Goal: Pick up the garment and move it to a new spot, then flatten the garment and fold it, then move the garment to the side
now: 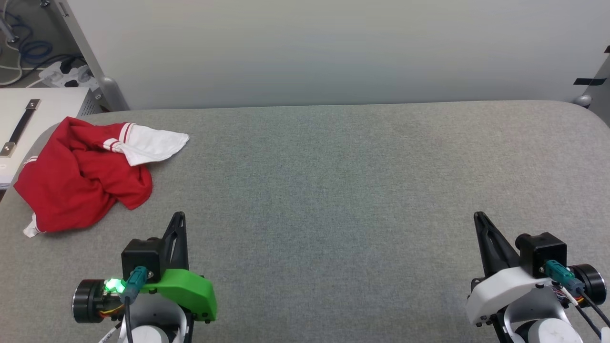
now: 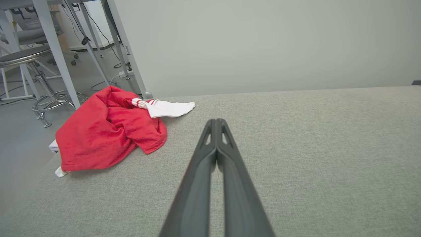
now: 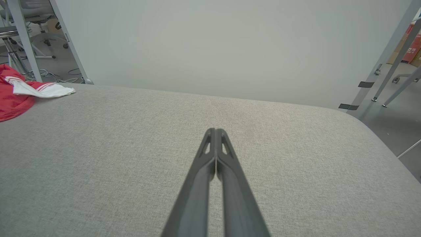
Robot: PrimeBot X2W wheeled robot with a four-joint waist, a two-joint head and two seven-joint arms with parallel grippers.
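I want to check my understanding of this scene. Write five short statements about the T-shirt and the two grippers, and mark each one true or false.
1. The garment lies crumpled at the left edge of the table. True.
2. The left gripper is shut on the garment. False: it is shut but empty, apart from the garment.
3. The right gripper is shut and holds nothing. True.
4. The garment is folded flat. False: it is bunched, with one white sleeve sticking out.
5. The garment lies nearer the right gripper. False: it is nearer the left gripper.
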